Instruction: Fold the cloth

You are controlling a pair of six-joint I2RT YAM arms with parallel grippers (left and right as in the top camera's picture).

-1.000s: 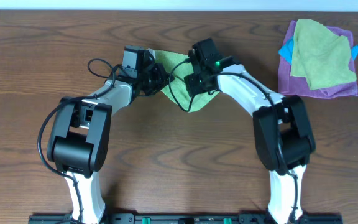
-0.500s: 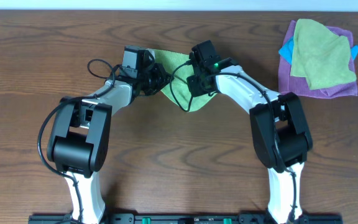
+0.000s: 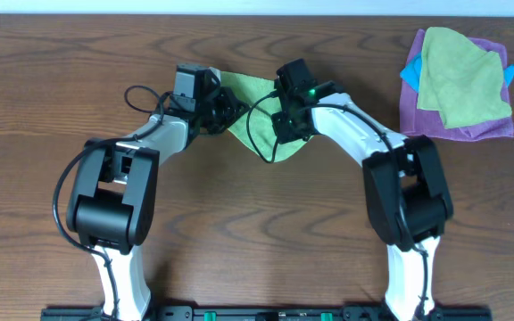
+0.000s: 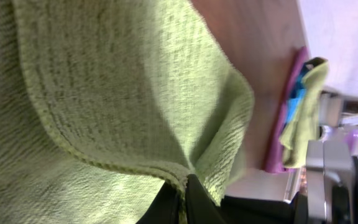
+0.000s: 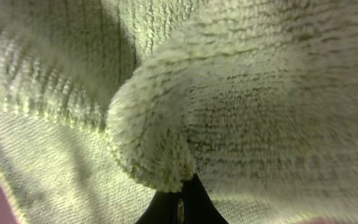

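This is looking like a robotics lab station, not a home. Two black-and-white robot arms, the left arm (image 3: 114, 192) and the right arm (image 3: 409, 192), are standing on a mounting rail (image 3: 257, 312) at the near edge of a wood-grain bench (image 3: 239, 232). A black cable (image 3: 141, 94) is looping loose and a green status light (image 3: 311, 89) is glowing on one wrist. The arms are meeting over a green cloth (image 3: 242, 89), and spare cloths (image 3: 458, 80) are lying stacked in the far corner.
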